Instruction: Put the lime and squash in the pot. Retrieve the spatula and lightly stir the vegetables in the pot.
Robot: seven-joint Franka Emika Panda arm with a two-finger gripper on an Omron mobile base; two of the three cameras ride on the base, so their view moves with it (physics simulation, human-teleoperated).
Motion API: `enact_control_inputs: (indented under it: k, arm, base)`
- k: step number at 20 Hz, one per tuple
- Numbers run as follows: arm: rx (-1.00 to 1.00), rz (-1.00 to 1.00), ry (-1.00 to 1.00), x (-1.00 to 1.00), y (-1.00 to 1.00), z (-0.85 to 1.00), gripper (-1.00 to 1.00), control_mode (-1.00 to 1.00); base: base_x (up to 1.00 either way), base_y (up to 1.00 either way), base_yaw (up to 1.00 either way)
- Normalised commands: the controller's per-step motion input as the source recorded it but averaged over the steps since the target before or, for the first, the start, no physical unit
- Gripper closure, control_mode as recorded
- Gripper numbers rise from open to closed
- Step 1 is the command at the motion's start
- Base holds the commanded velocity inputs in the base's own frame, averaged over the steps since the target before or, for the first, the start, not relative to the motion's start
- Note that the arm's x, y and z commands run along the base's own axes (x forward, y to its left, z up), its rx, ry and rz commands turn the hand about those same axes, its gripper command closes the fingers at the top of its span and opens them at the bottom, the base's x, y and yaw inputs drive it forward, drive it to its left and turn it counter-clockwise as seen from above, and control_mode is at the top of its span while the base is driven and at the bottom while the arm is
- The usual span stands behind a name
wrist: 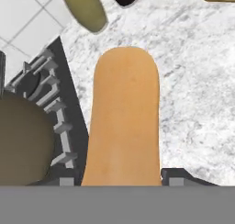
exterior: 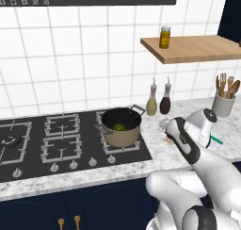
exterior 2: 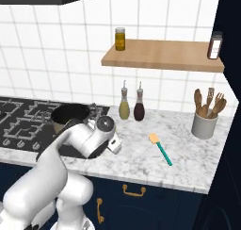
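Stove (exterior: 52, 139): black hob at the left of the counter, burner grates in rows. The pot (exterior: 121, 127) stands on the right-hand burner, upright, with the lime (exterior: 119, 127) lying inside on its dark bottom.

Hand view, left edge: the pot's tan wall (wrist: 23, 145) shows beside the hob grates.

Squash (wrist: 123, 120): in the hand view it rises from between the finger tips up the middle of the picture, long axis in line with the gripper, above the marble counter (wrist: 193, 90) just right of the hob edge. It is outside the pot, beside it.

Gripper (wrist: 121, 182): both tips sit tight against the lower end of the squash, one at each side; the fingers are clamped on it, gap no wider than the vegetable. In the left base view the hand (exterior: 175, 130) is low over the counter just right of the pot.

Behind it, two bottles (exterior 2: 124, 106) stand near the wall tiles.

Spatula (exterior 2: 161, 149): flat on the counter to the right of the gripper, well apart from it, pale head toward the wall, teal handle toward the counter's front edge.

Utensil crock (exterior 2: 204, 124): far right, holding wooden tools.
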Motion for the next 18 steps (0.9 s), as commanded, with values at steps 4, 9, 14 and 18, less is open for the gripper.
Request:
enact_control_inputs:
  k: [4,9,14,18]
  arm:
    - [0.12,0.00,-0.34,0.08,0.27,1.00,1.00,-1.00]
    - [0.02,0.05,-0.16,0.36,0.73,1.00,1.00,-1.00]
    - [-0.01,0.22,-0.07,0.53,0.83,1.00,1.00,-1.00]
    - [-0.20,0.29,0.24,0.57,0.87,1.00,1.00,-1.00]
  base:
    - [0.00,0.00,0.00]
    - [0.00,0.00,0.00]
    - [0.00,0.00,0.00]
    - [0.00,0.00,0.00]
